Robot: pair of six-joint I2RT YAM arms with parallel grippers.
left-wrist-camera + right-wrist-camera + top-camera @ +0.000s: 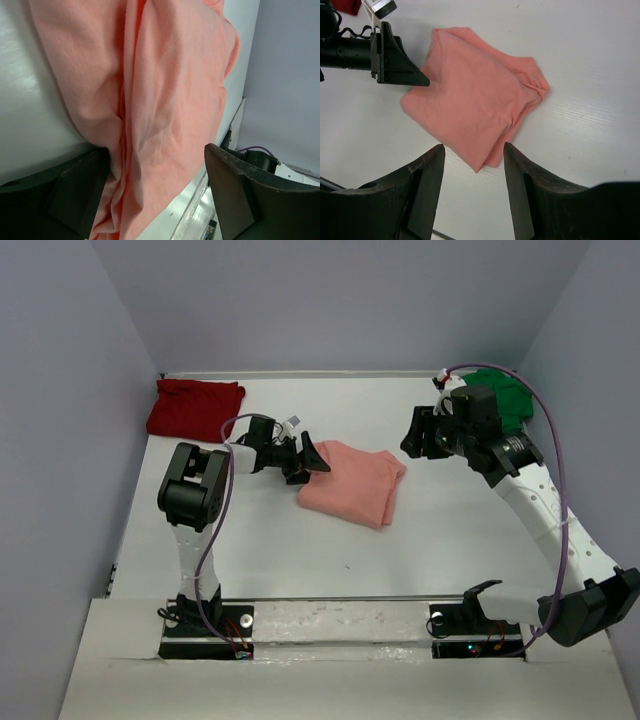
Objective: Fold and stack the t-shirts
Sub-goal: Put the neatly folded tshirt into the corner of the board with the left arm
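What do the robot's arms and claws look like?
The left arm and right arm are white tubes joined by chunky black joints. A thin purple cable runs along each. The left claw and right claw each have two black wedge-shaped fingers.

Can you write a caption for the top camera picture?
Open left gripper straddles an edge of the pink t-shirt; red t-shirt and green t-shirt lie at the back.

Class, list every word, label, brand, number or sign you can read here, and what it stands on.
None is readable. The salmon-pink t-shirt, dark red t-shirt and green t-shirt are plain cloth, and the table bears no legible marking.
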